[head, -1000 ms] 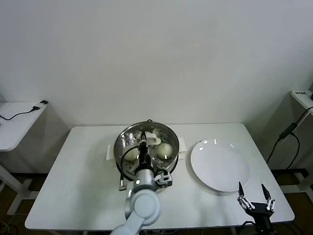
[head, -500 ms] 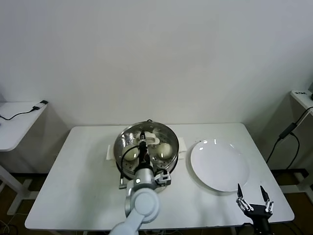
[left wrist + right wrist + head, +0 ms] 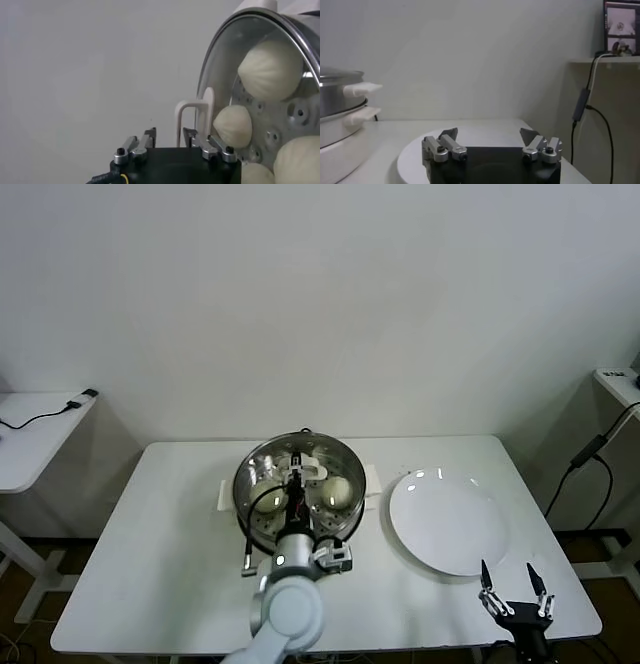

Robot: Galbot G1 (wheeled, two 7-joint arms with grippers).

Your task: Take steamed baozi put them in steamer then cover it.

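Baozi (image 3: 270, 70) lie inside the steamer (image 3: 262, 467) — left end effector (image 3: 297, 477) hangs above them, fingers spread, empty.

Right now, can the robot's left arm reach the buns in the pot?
No. The left gripper hangs right over the covered steamer, empty, fingers apart. A glass lid covers the baozi and blocks it. The right gripper waits beside the white plate.

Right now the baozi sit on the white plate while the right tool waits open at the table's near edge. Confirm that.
Not quite. The white plate is bare; the baozi lie inside the steamer, as the left wrist view shows. The rest holds: the right tool waits open at the table's near edge.
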